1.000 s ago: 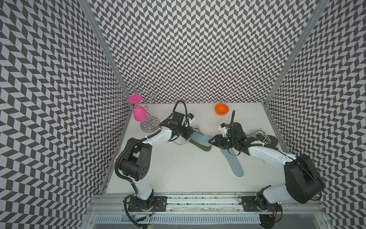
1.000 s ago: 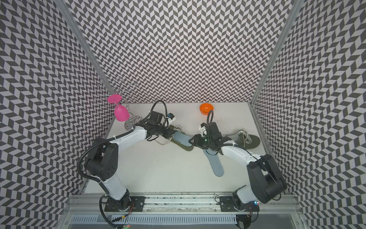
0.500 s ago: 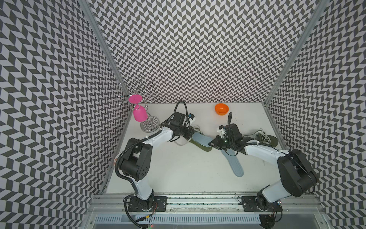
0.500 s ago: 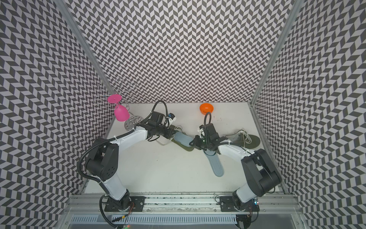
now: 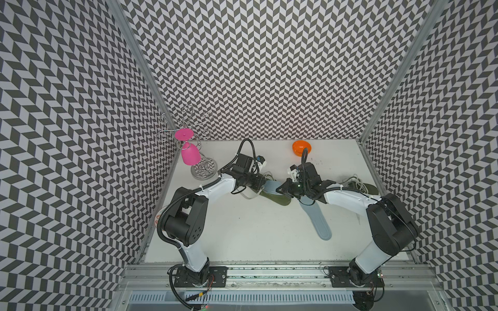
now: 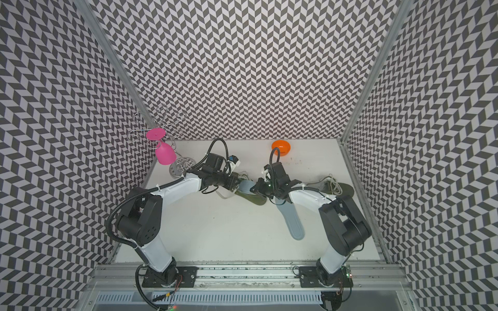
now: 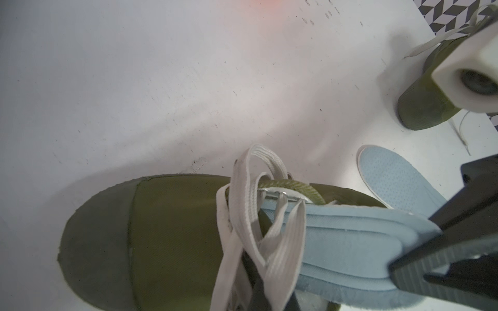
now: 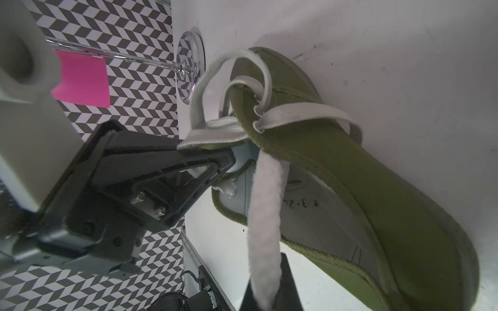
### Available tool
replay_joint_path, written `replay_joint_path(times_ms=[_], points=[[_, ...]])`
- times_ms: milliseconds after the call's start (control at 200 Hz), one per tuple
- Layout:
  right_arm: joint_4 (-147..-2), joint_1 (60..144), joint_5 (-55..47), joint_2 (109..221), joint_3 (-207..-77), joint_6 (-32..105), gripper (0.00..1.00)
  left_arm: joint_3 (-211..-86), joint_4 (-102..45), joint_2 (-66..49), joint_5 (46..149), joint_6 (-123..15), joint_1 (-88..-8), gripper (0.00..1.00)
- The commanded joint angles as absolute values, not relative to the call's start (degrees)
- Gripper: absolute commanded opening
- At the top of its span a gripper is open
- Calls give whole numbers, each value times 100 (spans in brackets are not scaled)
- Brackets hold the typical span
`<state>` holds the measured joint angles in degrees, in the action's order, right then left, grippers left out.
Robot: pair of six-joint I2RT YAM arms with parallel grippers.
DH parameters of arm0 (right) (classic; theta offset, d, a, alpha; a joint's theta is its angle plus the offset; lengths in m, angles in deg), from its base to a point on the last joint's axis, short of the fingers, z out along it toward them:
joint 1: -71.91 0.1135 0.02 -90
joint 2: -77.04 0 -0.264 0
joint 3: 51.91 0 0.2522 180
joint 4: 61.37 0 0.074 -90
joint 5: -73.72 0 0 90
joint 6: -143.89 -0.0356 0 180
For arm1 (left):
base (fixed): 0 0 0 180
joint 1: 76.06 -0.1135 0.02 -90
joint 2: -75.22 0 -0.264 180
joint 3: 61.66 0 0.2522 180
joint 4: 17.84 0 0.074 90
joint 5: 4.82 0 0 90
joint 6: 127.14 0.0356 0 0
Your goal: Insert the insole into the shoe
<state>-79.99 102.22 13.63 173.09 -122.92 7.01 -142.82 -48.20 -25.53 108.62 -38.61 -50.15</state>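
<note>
R gripper (image 5: 282,188), mid-frame, has just clamped onto blue insole (image 7: 350,242) heel w/ L gripper (image 5: 263,185) clenched on olive shoe (image 7: 175,229), so push-in looks ready.

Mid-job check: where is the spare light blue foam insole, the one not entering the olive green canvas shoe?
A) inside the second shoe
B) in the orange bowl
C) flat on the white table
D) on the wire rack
C: the spare light blue foam insole lies flat on the white table, beside the right arm.
</note>
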Motion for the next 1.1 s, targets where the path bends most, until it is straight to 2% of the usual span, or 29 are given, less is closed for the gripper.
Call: replay_joint_path(times_ms=[0, 285, 451, 896, 1097], points=[[-7979, 10259, 1064, 17557, -12565, 868, 3, -14297, -4520, -2294, 11299, -4013, -4966, 0], [-8618, 10253, 574, 17353, -12424, 1206, 4, -14449, -4721, -2373, 10480, -4214, -4987, 0], [-8573, 10251, 458, 17401, -12342, 1185, 4, -14476, -4615, -2309, 10699, -4293, -4871, 0], [-9138, 10530, -64, 17974, -13468, 1348, 5, -14485, -4618, -2253, 11026, -4319, -4697, 0], [-9156, 10561, -380, 18156, -13359, 1459, 5, -14486, -4548, -2224, 11251, -4299, -4688, 0]])
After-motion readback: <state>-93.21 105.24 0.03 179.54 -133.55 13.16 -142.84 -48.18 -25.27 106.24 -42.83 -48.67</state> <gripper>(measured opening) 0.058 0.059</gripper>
